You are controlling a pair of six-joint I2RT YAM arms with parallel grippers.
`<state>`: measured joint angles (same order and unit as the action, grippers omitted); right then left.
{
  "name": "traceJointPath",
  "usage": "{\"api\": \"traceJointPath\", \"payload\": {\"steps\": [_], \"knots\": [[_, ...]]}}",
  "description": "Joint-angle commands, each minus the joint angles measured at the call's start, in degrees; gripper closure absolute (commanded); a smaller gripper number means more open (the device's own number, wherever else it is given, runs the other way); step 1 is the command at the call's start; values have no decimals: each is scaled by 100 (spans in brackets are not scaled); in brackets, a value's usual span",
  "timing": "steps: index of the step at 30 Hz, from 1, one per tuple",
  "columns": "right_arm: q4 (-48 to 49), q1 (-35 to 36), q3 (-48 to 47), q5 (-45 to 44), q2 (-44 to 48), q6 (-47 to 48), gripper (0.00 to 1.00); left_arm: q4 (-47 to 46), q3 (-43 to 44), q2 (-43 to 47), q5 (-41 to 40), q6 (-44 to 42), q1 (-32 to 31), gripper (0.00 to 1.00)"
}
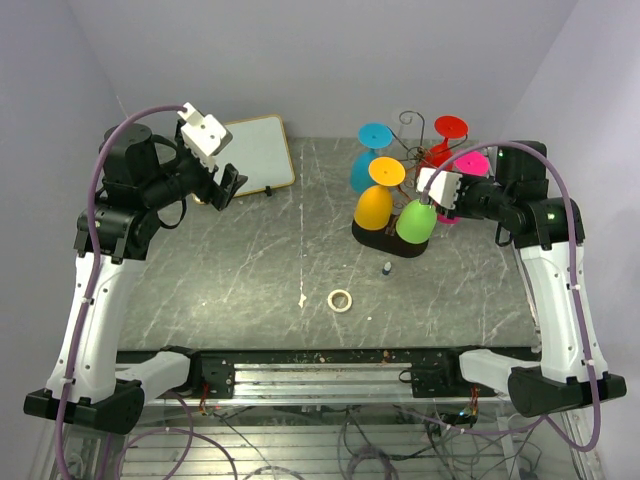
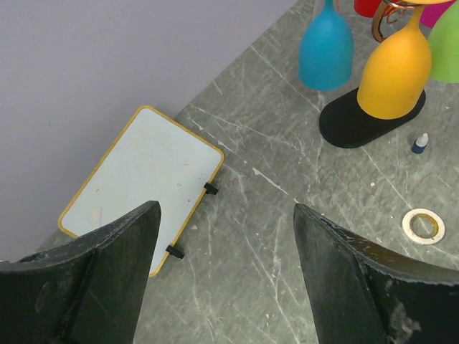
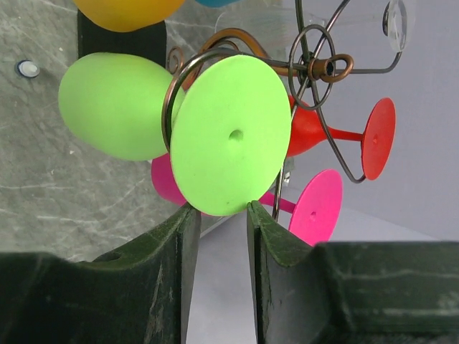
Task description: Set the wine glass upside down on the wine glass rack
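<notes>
— Five glasses, then, all at the upper right of the overhead view?

— Yes. The wine glass rack [image 1: 408,128] stands there on its black oval base, right of the table's middle. The green wine glass [image 1: 416,222] hangs from it bowl down, at the side nearest the right arm, its foot caught in a curled wire hook. Orange [image 1: 374,205], blue [image 1: 365,170], red [image 1: 440,150] and pink [image 1: 470,165] ones hang round the same stem.

— And the surface?

— The table [image 1: 250,260] is a dark grey slab with thin white veins, like marble. A ring of tape [image 1: 341,300] lies near the lower middle, a tiny bottle [image 1: 387,267] just beside the rack's base, and a yellow-edged whiteboard [image 1: 255,150] lies at the upper left by the back wall. Small pale specks are scattered about. A metal rail [image 1: 320,375] runs along the bottom edge, between the arm bases.

— The room?

— Plain pale lavender walls [image 1: 320,60] close in the back and both sides.

— The grippers?

— The right gripper [image 1: 430,192] sits level with the green foot. In its wrist view the jaws stand narrowly apart with nothing between them, the foot's rim just at the fingertips; whether it touches I cannot tell. The left gripper [image 1: 228,185] hovers at the upper left near the whiteboard, jaws wide and empty.
</notes>
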<state>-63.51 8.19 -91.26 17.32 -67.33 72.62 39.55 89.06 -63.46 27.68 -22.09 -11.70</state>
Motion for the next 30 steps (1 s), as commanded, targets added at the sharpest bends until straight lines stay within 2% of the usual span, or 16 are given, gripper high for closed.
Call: {"api": "traceJointPath", "payload": {"steps": [1, 14, 18, 22, 25, 29, 30], "knots": [[13, -69, 70, -206, 118, -110, 67, 26, -46, 95, 155, -67, 63, 15], [-94, -469, 123, -519, 260, -337, 55, 35, -86, 101, 105, -137, 72, 14], [71, -732, 38, -661, 336, -883, 50, 7, -131, 118, -38, -119, 80, 14], [957, -915, 111, -1176, 393, -2116, 39, -303, -235, 169, -662, 186, 130, 14], [1298, -1012, 218, -1446, 413, -2429, 35, -506, -289, 195, -1417, 380, 149, 14], [1507, -1165, 283, -1604, 416, -2602, 26, -693, -411, 276, -2248, 490, 160, 8], [1548, -1196, 298, -1591, 428, -2627, 20, -728, -441, 302, -2371, 496, 170, 6]]}}
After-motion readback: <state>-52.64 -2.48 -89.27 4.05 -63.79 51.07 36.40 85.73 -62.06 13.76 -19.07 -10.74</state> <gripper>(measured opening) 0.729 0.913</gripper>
